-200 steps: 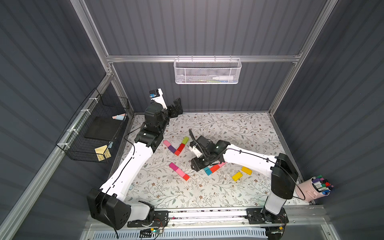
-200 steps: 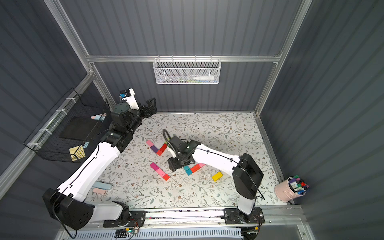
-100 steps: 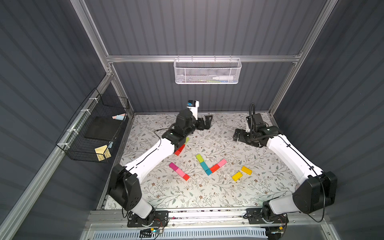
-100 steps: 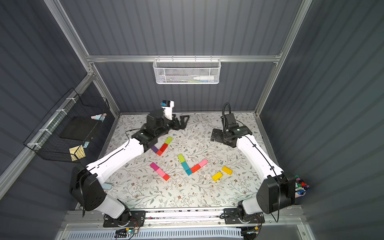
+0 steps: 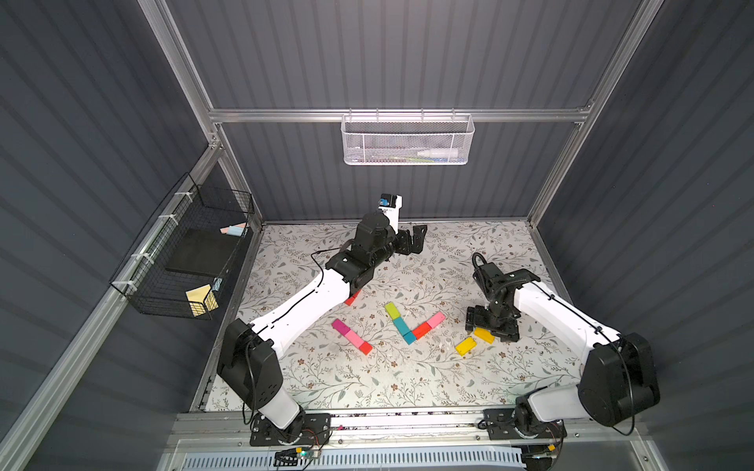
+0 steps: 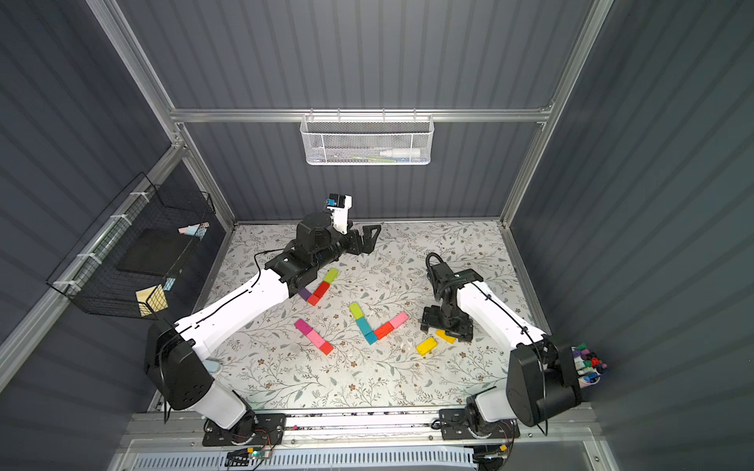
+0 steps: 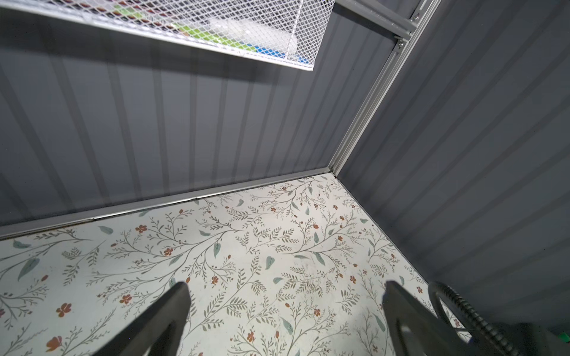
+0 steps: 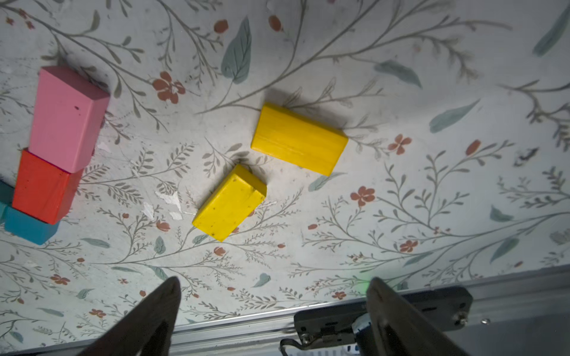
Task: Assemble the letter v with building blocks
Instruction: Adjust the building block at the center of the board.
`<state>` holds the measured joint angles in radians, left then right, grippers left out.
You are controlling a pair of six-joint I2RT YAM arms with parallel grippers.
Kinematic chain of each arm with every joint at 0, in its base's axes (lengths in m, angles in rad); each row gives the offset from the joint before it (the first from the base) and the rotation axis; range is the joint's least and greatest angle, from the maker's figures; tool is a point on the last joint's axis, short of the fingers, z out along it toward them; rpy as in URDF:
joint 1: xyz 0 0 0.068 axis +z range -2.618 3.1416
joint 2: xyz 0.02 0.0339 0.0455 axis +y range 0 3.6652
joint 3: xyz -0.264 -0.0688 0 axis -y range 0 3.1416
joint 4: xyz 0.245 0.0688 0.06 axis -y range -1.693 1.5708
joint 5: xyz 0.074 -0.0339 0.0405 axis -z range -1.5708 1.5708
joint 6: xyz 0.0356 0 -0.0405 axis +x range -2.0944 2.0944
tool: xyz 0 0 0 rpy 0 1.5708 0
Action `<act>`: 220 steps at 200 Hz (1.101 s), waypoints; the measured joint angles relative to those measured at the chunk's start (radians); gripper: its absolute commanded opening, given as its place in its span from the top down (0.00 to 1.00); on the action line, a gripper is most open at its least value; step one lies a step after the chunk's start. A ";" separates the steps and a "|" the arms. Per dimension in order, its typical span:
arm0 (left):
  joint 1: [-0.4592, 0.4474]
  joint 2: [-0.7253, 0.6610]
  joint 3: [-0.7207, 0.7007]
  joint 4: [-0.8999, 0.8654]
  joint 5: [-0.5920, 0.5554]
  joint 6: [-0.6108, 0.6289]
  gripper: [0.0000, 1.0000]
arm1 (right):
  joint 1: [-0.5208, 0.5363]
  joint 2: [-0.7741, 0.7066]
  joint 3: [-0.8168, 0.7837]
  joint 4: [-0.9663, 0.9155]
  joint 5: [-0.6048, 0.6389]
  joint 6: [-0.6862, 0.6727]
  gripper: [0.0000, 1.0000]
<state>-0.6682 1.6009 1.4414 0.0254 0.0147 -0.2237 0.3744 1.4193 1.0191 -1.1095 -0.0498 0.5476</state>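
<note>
Lime, teal, red and pink building blocks (image 5: 408, 328) lie in a V at the mat's middle in both top views. A magenta, pink and red row (image 5: 351, 336) lies to its left. A lime, red and purple group (image 6: 321, 289) sits partly under my left arm. Two yellow blocks (image 8: 229, 202) (image 8: 298, 138) lie loose to the right of the V. My right gripper (image 5: 491, 326) hangs open just above them, touching neither; its fingers (image 8: 166, 296) are empty. My left gripper (image 5: 412, 240) is open and empty near the back wall (image 7: 154, 123).
A white mesh basket (image 5: 406, 140) hangs on the back wall. A black wire basket (image 5: 183, 261) with a yellow pad hangs on the left wall. A cup of markers (image 6: 585, 363) stands at the front right. The metal front rail (image 8: 246, 326) runs close by my right gripper.
My right arm left the V, swung to the back right with its jaws opening, then came forward and down over the yellow blocks. My left arm moved from the back left corner towards the back middle.
</note>
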 measured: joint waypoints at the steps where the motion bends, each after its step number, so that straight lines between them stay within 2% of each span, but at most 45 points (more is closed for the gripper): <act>1: 0.000 0.000 0.000 0.000 0.000 0.000 0.00 | 0.000 0.000 -0.002 0.001 -0.002 0.002 0.12; 27: 0.001 0.000 0.000 0.000 0.001 0.013 0.01 | 0.005 0.015 -0.091 0.054 -0.043 0.086 0.15; 47: 0.002 -0.016 -0.007 0.000 0.001 0.017 0.00 | 0.005 0.037 -0.150 0.092 -0.027 0.149 0.15; 91: 0.007 -0.079 -0.013 0.000 -0.008 0.027 0.01 | 0.003 0.129 -0.136 0.117 0.052 0.208 0.15; 123: 0.011 -0.118 -0.044 0.006 -0.022 0.033 0.00 | -0.018 0.155 -0.114 0.105 0.058 0.212 0.14; 220: 0.035 -0.118 -0.047 0.008 -0.023 0.034 0.00 | -0.142 0.258 -0.007 0.098 0.073 0.140 0.14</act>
<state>-0.6327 1.4826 1.3941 0.0330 -0.0082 -0.1894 0.2329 1.6772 1.0122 -1.0115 0.0235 0.6880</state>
